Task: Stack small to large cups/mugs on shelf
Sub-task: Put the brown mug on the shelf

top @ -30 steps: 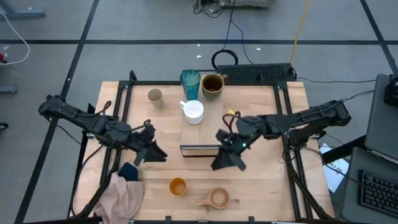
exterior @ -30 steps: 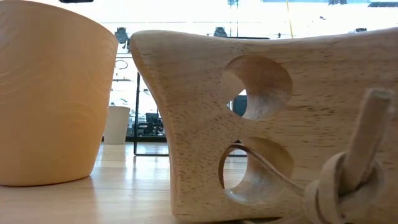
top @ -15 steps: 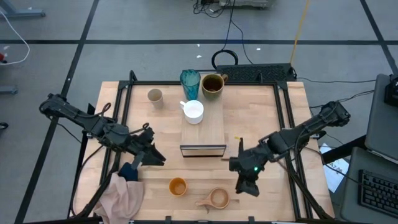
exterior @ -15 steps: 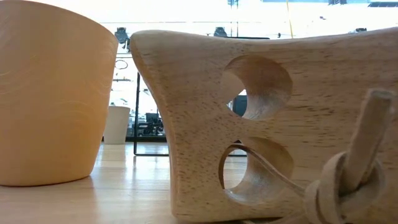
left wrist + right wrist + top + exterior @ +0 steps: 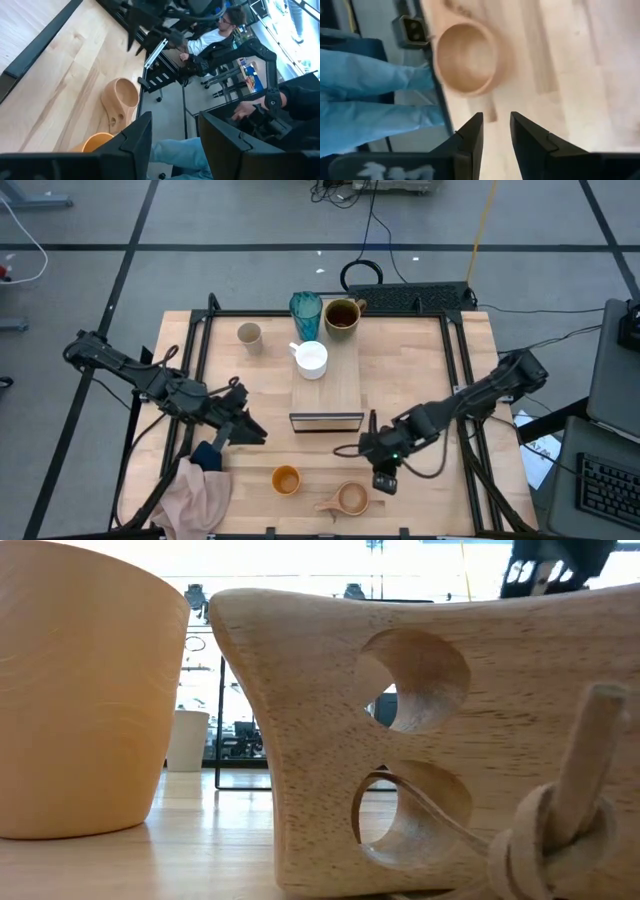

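Observation:
The light-wood shelf lies mid-table with the white mug on its left side. The teal tumbler and the dark olive mug stand by its far end, and the small beige cup stands at the far left. The orange cup and the tan wooden handled cup stand near the front edge; both fill the low view, the orange cup beside the wooden cup's handle. My right gripper hovers open just right of the wooden cup. My left gripper is open and empty, left of the shelf.
A pink cloth and a dark blue object lie at the near left corner. Black frame rails run along the table's sides. A person in blue is beyond the front edge, and other people show in the left wrist view.
My right gripper has gone from beside the shelf's near right corner toward the table's near edge, then a little left toward the wooden handled cup, turning as it went. It now also shows at the top of the low view. The cups have stayed where they were.

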`<move>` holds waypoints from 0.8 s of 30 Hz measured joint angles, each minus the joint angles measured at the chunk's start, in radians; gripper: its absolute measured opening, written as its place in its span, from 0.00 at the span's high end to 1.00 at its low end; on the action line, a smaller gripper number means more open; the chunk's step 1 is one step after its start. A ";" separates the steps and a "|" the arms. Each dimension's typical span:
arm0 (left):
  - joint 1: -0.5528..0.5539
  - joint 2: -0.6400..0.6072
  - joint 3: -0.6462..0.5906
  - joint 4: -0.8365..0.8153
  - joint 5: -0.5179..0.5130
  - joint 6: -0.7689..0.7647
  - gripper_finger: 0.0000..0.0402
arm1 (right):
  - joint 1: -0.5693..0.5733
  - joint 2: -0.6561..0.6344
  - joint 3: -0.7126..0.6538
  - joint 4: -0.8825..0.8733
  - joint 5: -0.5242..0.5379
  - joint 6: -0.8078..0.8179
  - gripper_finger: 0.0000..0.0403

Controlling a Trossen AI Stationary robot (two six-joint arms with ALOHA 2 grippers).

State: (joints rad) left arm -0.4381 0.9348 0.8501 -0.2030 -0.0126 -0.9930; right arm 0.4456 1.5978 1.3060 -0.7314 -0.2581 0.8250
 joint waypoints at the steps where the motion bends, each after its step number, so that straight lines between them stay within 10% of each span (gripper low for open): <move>1: 0.000 0.000 0.000 0.000 -0.001 0.001 0.60 | -0.015 0.009 0.000 0.001 0.000 -0.001 0.78; 24: 0.003 0.000 0.000 -0.004 -0.039 -0.088 0.60 | 0.038 0.056 -0.015 0.068 0.029 0.093 0.78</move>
State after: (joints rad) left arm -0.4352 0.9348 0.8501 -0.2073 -0.0516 -1.0814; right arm 0.4839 1.6538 1.2905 -0.6638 -0.2292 0.9185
